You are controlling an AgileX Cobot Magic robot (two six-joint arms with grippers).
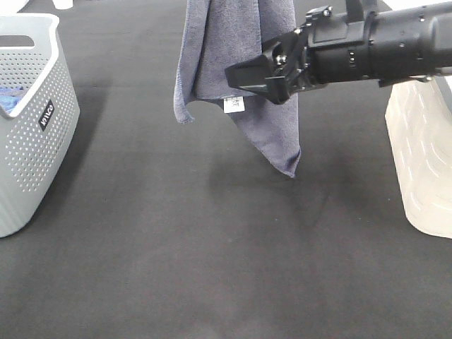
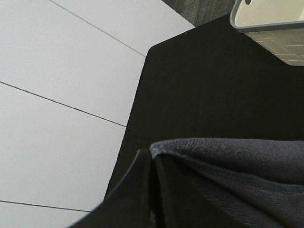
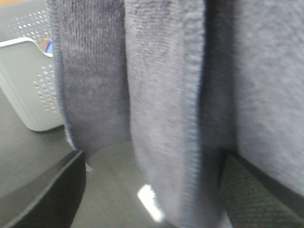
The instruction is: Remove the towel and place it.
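The grey-lavender towel (image 1: 226,42) hangs down over the black table, folded in loose drapes, with its white tag (image 1: 234,104) at a lower corner. Its top runs out of the exterior view. In the left wrist view my left gripper (image 2: 151,190) is shut on the towel's hemmed edge (image 2: 228,171); this gripper is out of the exterior view. My right gripper (image 1: 263,79) reaches in from the right at mid-height of the towel and is open. In the right wrist view the towel (image 3: 161,95) hangs between its two fingers (image 3: 42,199).
A grey perforated basket (image 1: 35,127) stands at the left edge with a bright blue cloth (image 1: 10,100) inside. A white basket (image 1: 424,155) stands at the right edge. The black table surface (image 1: 212,247) spreads between them. White floor tiles (image 2: 57,95) lie beyond the table edge.
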